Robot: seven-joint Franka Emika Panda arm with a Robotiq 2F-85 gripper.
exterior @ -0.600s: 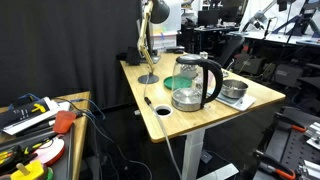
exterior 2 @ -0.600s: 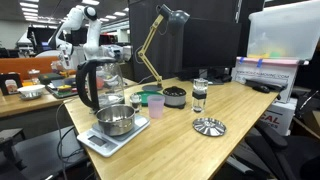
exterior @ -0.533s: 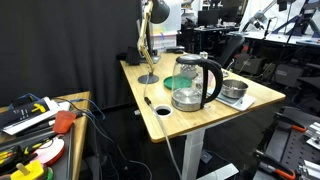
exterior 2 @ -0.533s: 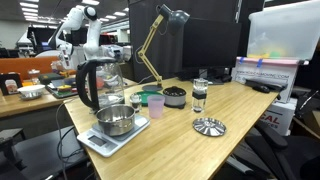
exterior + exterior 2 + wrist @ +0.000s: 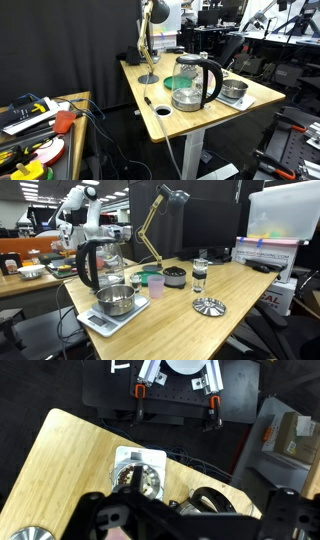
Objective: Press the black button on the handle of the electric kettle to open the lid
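The electric kettle [image 5: 193, 84] stands near the table's edge in both exterior views [image 5: 98, 265]. It has a clear glass body, a steel bottom band and a thick black loop handle [image 5: 214, 80] that also shows in an exterior view [image 5: 82, 265]. Its dark lid [image 5: 194, 59] looks shut. In the wrist view the handle [image 5: 205, 500] shows from above, just beyond my gripper [image 5: 190, 528]. The gripper's dark fingers are spread wide at the bottom edge and hold nothing. Another robot's white arm [image 5: 78, 208] rises behind the kettle.
A small steel pan [image 5: 115, 300] sits on a white scale [image 5: 138, 457] beside the kettle. A desk lamp [image 5: 160, 205], a green bowl [image 5: 150, 277], a pink cup [image 5: 156, 286], a black bowl [image 5: 174, 276], a glass jar [image 5: 199, 276] and a steel lid [image 5: 209, 306] share the wooden table [image 5: 250, 103].
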